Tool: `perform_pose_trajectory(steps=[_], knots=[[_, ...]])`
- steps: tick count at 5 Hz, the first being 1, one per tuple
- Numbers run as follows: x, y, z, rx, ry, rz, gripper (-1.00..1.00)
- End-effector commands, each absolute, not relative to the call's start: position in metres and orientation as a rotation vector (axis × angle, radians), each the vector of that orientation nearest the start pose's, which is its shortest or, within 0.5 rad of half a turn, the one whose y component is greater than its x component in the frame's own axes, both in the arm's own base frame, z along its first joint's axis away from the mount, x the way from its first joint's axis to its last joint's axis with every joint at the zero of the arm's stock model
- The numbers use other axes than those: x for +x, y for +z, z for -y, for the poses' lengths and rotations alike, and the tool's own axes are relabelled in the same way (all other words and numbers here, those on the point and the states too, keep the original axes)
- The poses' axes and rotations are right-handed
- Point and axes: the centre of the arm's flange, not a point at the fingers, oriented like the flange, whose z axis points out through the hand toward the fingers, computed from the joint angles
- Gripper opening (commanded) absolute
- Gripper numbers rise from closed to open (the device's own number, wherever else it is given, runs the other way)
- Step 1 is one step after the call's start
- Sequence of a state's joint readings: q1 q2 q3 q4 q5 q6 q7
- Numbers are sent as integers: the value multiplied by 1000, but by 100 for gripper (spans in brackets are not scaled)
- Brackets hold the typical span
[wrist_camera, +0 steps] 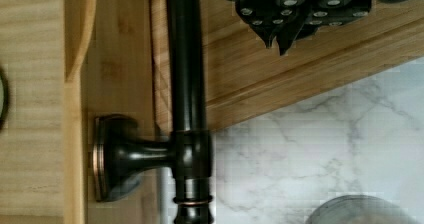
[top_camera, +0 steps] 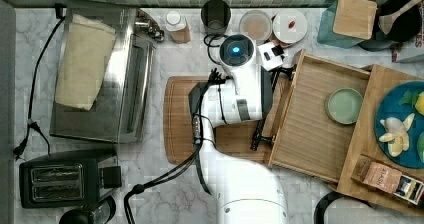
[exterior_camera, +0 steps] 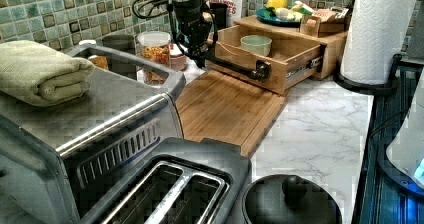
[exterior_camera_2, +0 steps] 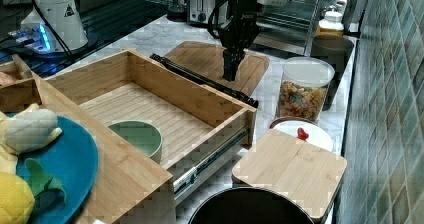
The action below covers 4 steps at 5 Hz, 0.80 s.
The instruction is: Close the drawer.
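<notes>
The drawer (exterior_camera_2: 150, 109) stands pulled well out, a green bowl (exterior_camera_2: 137, 138) inside, its dark bar handle (exterior_camera_2: 200, 79) just below and beside the pincer (exterior_camera_2: 231, 69), whose fingers look narrowed on nothing. This appears to be the approach step; next, set the pincer against the handle and push the front inward.
</notes>
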<state>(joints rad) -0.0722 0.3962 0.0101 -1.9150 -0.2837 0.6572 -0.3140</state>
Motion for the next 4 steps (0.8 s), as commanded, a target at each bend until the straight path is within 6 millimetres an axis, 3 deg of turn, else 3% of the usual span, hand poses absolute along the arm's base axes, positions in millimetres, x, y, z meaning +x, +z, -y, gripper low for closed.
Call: perform_pose_trajectory(steps=[1, 4], knots=[[583, 280, 141, -3231, 97, -577, -100], [536, 273, 239, -3184, 229, -483, -100]])
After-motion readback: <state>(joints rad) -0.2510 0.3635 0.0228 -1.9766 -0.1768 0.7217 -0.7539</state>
